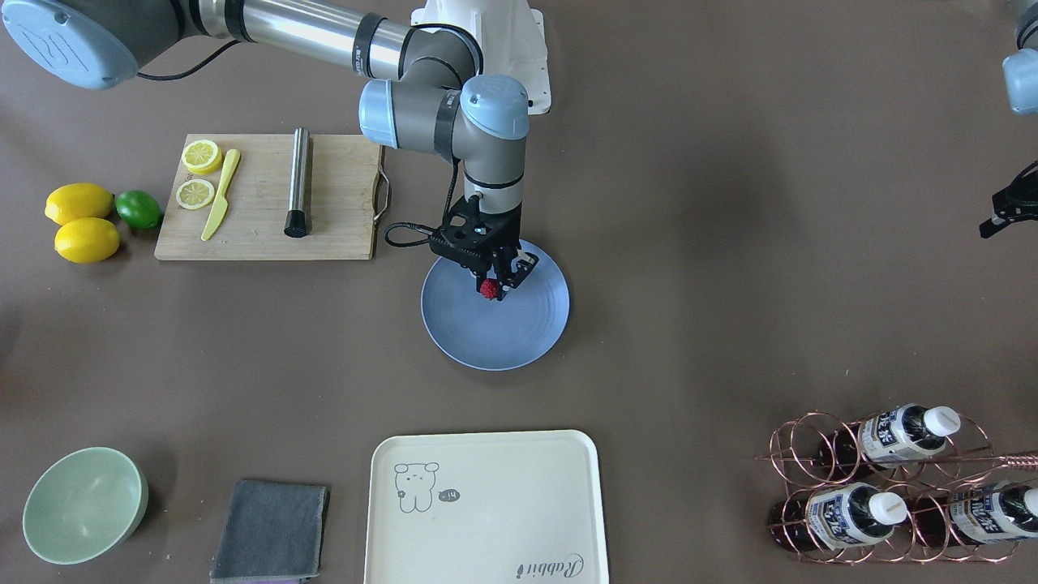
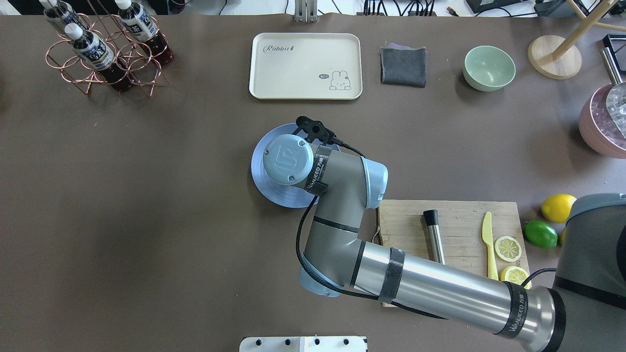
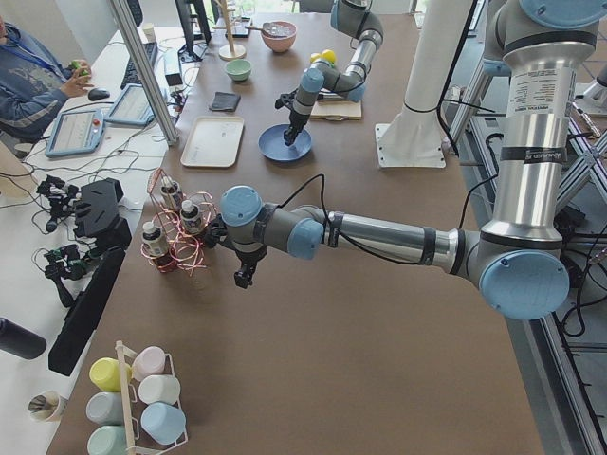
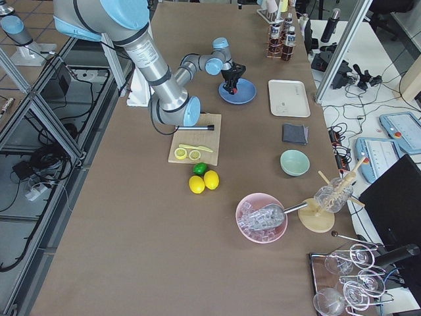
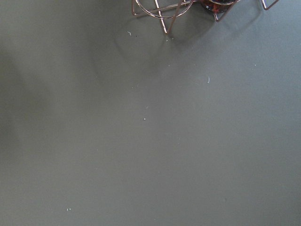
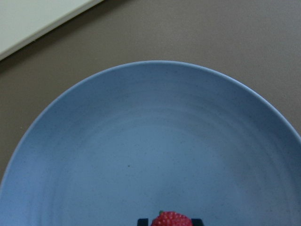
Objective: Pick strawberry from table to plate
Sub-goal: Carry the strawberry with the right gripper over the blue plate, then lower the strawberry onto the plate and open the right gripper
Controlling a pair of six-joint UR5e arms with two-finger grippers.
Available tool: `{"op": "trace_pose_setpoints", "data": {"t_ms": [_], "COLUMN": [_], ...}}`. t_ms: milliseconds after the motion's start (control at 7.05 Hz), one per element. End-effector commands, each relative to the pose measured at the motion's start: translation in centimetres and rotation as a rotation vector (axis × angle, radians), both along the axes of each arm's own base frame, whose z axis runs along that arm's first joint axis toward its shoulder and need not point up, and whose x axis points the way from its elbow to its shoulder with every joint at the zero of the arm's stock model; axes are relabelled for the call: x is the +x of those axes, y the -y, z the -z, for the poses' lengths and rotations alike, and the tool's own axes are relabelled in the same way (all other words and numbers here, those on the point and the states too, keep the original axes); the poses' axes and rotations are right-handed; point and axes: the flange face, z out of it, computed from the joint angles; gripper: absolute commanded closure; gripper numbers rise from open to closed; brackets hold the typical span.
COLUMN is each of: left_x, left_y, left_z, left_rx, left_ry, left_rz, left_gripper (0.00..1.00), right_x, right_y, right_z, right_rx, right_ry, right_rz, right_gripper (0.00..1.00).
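I see my right gripper (image 1: 493,285) clamped narrowly on the strawberry (image 1: 488,289), a small, bumpy, bright red berry pinched between the black fingertips (image 6: 143,220) on either side of it. It hangs over the plate (image 1: 519,332), a round, shallow, matte pale blue dish with faint concentric rings, toward the half nearer the robot base. I cannot tell whether the berry touches the plate surface. The plate lies flat on the matte grey-brown table (image 1: 689,324), and a corner of the smooth cream tray (image 6: 28,19) shows beyond it in the right wrist view. My left gripper (image 3: 244,277) hangs over bare table beside the copper wire rack (image 5: 162,12), well apart from the plate; I cannot tell how wide it stands
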Motion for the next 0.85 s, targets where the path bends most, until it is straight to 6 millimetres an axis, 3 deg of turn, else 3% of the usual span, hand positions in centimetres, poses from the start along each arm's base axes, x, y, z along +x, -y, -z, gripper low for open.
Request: {"op": "trace_pose_setpoints", "data": {"t_ms": [0, 284, 568, 709], "left_x": [0.0, -0.1, -0.1, -0.9], "left_y": [0.0, -0.1, -0.2, -0.3], "left_z": [-0.4, -1.5, -2.2, -3.2], "left_rx": [-0.009, -0.039, -0.099, -0.158], "left_ry": [0.003, 0.019, 0.030, 0.077], "left_rz": [0.000, 0.003, 0.003, 0.020], "left_gripper": [0.02, 0.02, 0.02, 0.02], "right_x": [0.0, 0.9, 4.0, 6.4], "right_y": [0.1, 0.6, 2.8, 4.5], "right_z": [-0.2, 0.6, 1.2, -0.2], "right_rx": [0.049, 0.078, 0.096, 0.086], "right_ry": [-0.028, -0.021, -0.003, -0.003], "right_rz": [0.024, 0.038, 0.064, 0.084], "right_gripper": [0.01, 0.00, 0.00, 0.00]}}
